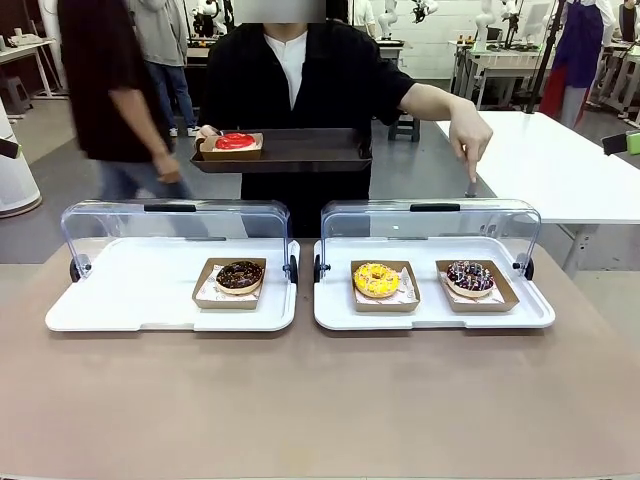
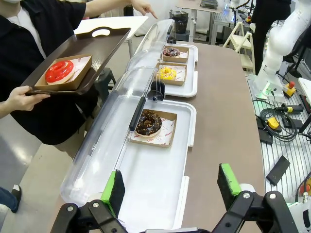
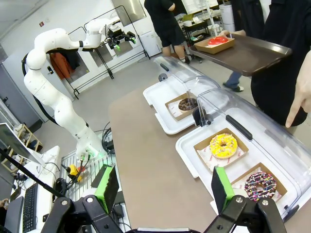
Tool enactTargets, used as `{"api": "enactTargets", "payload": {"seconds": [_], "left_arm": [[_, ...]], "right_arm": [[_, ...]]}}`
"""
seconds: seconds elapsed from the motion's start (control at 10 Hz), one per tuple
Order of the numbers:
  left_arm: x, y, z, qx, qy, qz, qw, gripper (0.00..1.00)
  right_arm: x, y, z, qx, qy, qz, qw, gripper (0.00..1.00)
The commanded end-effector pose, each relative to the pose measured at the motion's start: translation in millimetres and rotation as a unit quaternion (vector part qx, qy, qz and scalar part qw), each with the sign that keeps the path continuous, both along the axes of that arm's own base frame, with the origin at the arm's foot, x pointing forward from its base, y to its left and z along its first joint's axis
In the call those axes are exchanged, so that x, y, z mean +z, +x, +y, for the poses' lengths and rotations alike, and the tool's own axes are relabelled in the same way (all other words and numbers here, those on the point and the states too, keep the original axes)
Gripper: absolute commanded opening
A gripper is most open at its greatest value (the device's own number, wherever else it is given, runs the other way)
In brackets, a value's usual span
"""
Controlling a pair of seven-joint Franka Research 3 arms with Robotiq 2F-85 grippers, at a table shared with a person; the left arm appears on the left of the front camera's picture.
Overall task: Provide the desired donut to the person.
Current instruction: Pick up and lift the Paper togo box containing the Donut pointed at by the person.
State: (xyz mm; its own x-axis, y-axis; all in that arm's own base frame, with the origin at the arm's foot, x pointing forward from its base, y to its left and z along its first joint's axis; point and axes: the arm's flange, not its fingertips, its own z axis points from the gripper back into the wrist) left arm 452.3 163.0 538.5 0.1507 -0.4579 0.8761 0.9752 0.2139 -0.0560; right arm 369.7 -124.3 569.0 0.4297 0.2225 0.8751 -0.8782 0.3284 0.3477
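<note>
The person (image 1: 300, 80) stands at the far side and holds a dark brown tray (image 1: 300, 150) with a red donut (image 1: 235, 141) in a paper boat. Their other hand (image 1: 470, 135) points a finger down over the right case, above a purple-sprinkled donut (image 1: 470, 277). A yellow donut (image 1: 376, 279) lies beside it. A chocolate donut (image 1: 239, 275) sits in the left case. My left gripper (image 2: 171, 187) hangs open above the near end of the left case. My right gripper (image 3: 164, 187) is open too, above the table edge by the right case.
Both white display trays (image 1: 120, 290) (image 1: 430, 315) have clear lids (image 1: 175, 225) swung up at the far side. A bystander (image 1: 110, 90) walks behind on the left. A white table (image 1: 560, 160) stands at the back right. Brown tabletop lies free in front.
</note>
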Motion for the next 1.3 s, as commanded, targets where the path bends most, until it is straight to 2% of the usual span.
{"api": "enactTargets", "payload": {"seconds": [0.0, 0.7, 0.9, 1.1, 1.2], "left_arm": [[1, 0, 1, 0.003, -0.001, -0.002, 1.0, 1.0], [1, 0, 1, 0.003, -0.001, -0.002, 1.0, 1.0], [1, 0, 1, 0.003, -0.001, -0.002, 1.0, 1.0], [1, 0, 1, 0.003, -0.001, -0.002, 1.0, 1.0], [1, 0, 1, 0.003, -0.001, -0.002, 1.0, 1.0]], "right_arm": [[1, 1, 1, 0.005, 0.009, -0.006, 1.0, 1.0], [0, 0, 0, 0.0, 0.0, 0.0, 1.0, 1.0], [0, 2, 11, 0.031, -0.063, 0.019, 0.997, 1.0], [-5, 7, 25, 0.064, -0.144, 0.044, 0.987, 1.0], [-7, 9, 38, 0.074, -0.18, 0.042, 0.98, 1.0]]}}
